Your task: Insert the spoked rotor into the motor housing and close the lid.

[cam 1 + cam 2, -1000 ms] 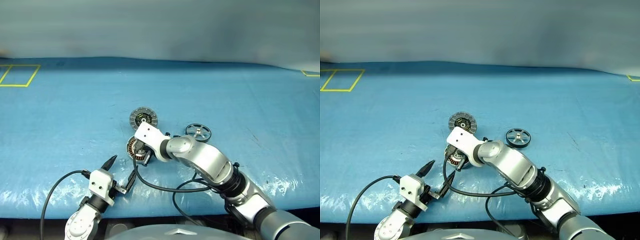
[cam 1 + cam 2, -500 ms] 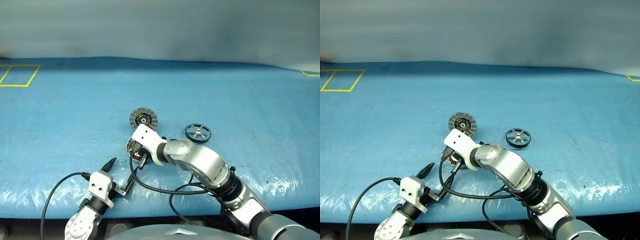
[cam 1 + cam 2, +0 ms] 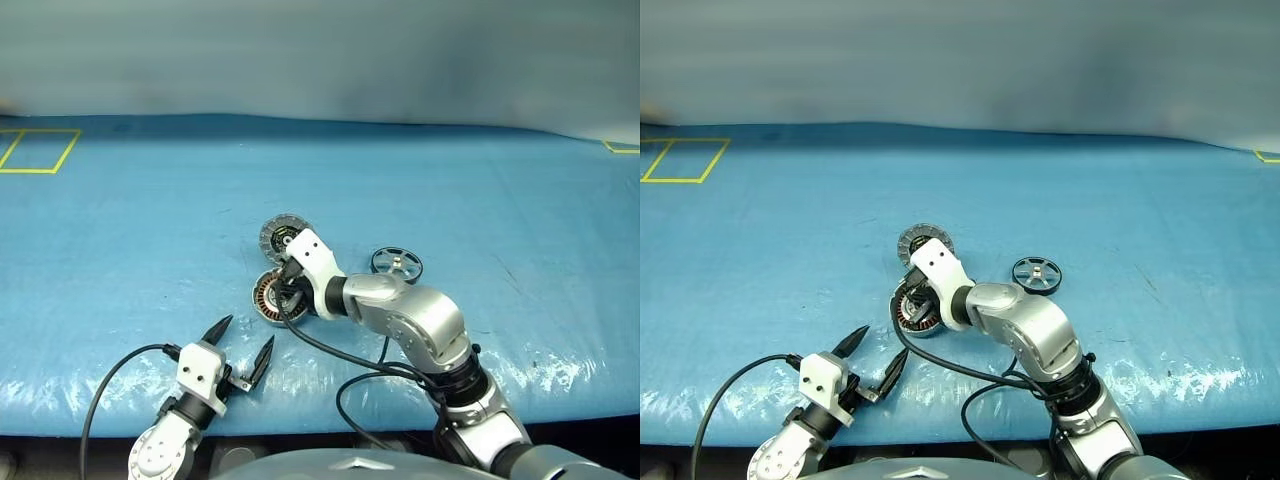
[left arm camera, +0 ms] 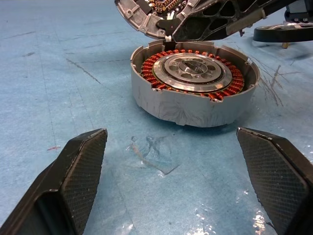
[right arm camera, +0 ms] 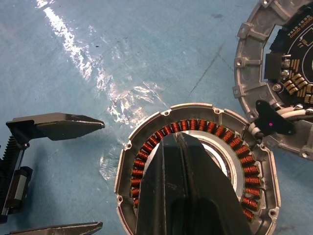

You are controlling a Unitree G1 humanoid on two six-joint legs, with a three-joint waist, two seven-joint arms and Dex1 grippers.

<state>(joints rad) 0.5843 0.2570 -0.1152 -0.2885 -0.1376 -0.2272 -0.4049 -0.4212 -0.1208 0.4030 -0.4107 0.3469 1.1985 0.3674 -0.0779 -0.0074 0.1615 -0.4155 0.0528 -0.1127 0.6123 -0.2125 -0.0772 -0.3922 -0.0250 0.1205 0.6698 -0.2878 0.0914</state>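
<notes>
Right under the right gripper, whose fingers are pressed together and empty, sits the motor housing, lid just beyond it and spoked rotor off to its right, so insertion hasn't started yet; I'd guess it reaches for the rotor next. The left gripper hangs spread wide nearer the table edge.
</notes>
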